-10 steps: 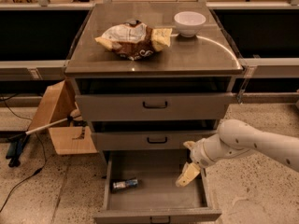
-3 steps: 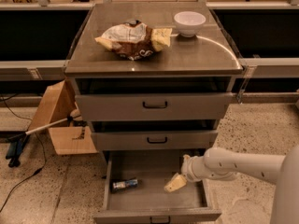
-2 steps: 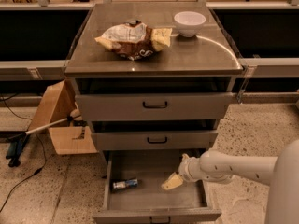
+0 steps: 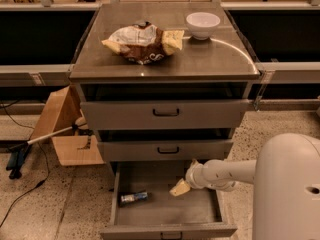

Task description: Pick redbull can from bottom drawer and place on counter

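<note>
The redbull can (image 4: pixel 133 198) lies on its side at the left of the open bottom drawer (image 4: pixel 165 215), close to the left wall. My gripper (image 4: pixel 179 187) reaches in from the right, low inside the drawer near its middle, a short way right of the can and apart from it. It holds nothing that I can see. The counter (image 4: pixel 165 59) is the grey steel top of the cabinet, above the two shut upper drawers.
A snack bag (image 4: pixel 143 41) and a white bowl (image 4: pixel 202 24) sit on the counter. A cardboard box (image 4: pixel 67 129) and a long-handled tool (image 4: pixel 40 140) lie on the floor left of the cabinet. My white arm (image 4: pixel 280 184) fills the lower right.
The arm has lowered and swung left, carrying the gripper from the drawer's right side toward its middle, closer to the can. The can has not moved.
</note>
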Controlling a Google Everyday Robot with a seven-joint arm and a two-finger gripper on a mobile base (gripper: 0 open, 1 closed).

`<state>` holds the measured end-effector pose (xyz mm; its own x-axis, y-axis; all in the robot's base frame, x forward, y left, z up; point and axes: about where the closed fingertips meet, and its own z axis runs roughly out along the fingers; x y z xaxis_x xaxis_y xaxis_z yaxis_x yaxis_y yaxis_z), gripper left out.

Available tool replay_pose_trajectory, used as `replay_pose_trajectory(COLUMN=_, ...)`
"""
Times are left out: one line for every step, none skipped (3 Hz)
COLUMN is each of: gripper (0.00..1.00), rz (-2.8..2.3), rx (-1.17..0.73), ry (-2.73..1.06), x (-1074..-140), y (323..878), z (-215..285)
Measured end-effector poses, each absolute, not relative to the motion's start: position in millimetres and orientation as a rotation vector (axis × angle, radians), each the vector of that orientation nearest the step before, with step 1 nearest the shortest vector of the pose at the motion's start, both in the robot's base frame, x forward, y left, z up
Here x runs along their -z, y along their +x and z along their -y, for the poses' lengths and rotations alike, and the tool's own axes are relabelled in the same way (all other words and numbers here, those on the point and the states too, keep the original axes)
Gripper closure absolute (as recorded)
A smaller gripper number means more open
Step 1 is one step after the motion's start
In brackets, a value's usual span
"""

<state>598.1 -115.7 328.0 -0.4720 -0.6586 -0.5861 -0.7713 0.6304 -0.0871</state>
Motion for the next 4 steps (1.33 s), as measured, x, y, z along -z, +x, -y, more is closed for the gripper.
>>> replay_pose_trajectory(gripper=0.00, rz=-2.272, rx=-0.269, ry=-1.141, x=-316, y=595, z=109)
replay_pose_trajectory(gripper=0.00, rz=-2.282, rx=-0.304, ry=-1.157, x=-297, y=593, z=99)
replay_pose_trajectory(gripper=0.00, rz=-2.285, rx=-0.364, ry=-1.168, x=-280, y=589, z=84)
replay_pose_trajectory(gripper=0.00, rz=-2.276, rx=-0.425, ry=-1.186, x=-267, y=585, z=66)
